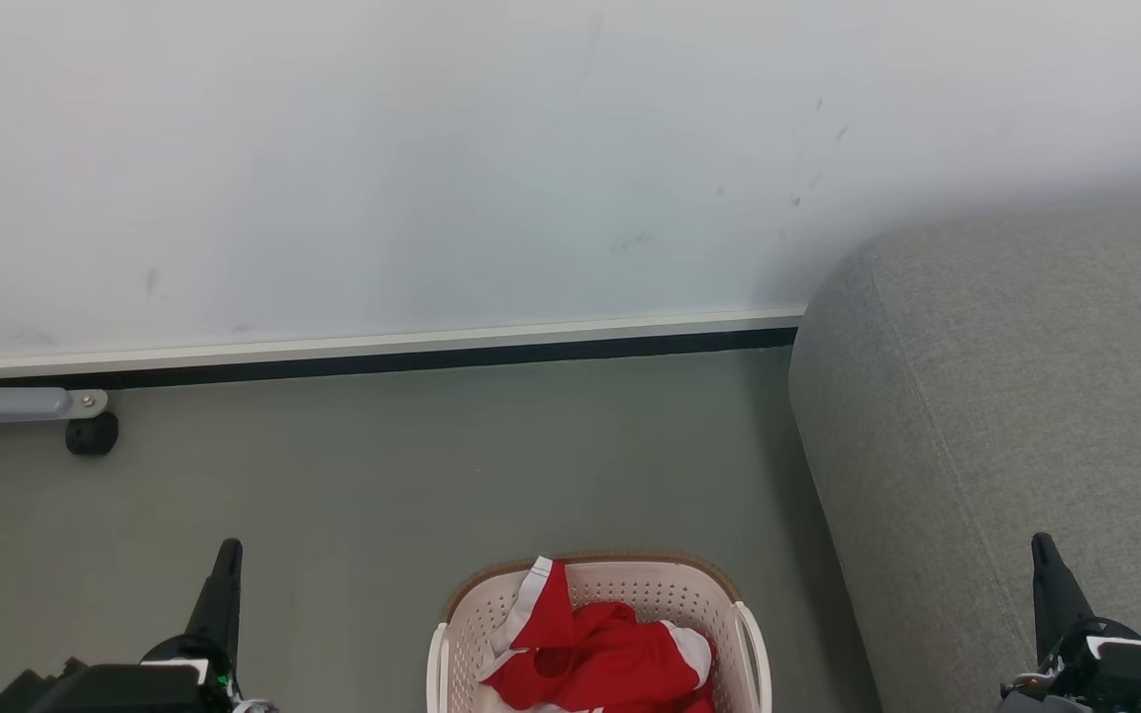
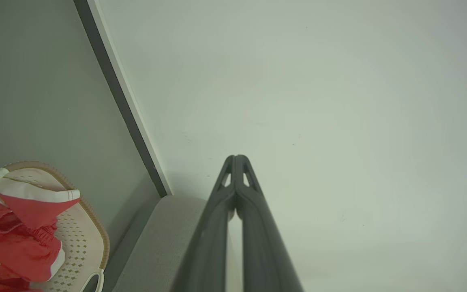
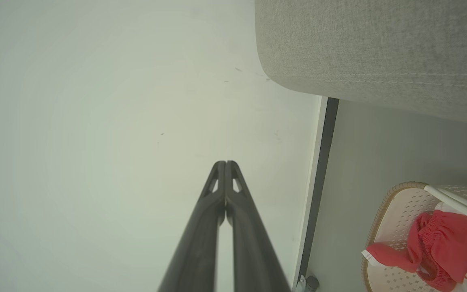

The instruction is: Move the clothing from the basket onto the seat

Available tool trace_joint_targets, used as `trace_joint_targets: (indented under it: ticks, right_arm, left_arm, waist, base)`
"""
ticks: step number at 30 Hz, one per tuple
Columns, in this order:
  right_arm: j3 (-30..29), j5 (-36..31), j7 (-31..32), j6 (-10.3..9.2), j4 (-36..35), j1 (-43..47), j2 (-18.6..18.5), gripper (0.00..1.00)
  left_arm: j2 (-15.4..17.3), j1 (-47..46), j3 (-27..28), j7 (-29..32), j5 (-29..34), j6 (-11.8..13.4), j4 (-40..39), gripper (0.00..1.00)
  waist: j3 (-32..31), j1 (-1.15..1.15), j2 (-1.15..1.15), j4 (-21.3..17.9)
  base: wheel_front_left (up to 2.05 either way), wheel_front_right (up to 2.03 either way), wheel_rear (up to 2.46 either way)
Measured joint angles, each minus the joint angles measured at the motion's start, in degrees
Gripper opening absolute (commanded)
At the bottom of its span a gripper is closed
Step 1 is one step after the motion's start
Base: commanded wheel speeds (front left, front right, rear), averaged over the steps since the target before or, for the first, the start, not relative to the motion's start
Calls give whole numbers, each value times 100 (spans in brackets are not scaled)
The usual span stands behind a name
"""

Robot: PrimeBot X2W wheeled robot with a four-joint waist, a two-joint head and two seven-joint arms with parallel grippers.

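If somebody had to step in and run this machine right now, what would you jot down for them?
Left end effector: shut, holding nothing, pointing toward the wall.
Right end effector: shut, holding nothing, also pointing toward the wall.
Clothing: red with white trim, heaped in the basket.
The basket stands on the floor, between the two arms and just left of the seat.
Done: nothing yet; no garment lies on the part of the seat that shows.
Left: take the clothing out of the basket and lay it on the seat.
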Motion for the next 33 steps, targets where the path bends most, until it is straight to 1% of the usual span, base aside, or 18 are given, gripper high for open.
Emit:
trace_joint_targets:
  ticks: [33]
  right_arm:
    - [0, 0, 0, 0, 0, 0, 0, 0]
  left_arm:
    - [0, 0, 0, 0, 0, 0, 0, 0]
  waist:
    - [0, 0, 0, 0]
  base:
    - [0, 0, 0]
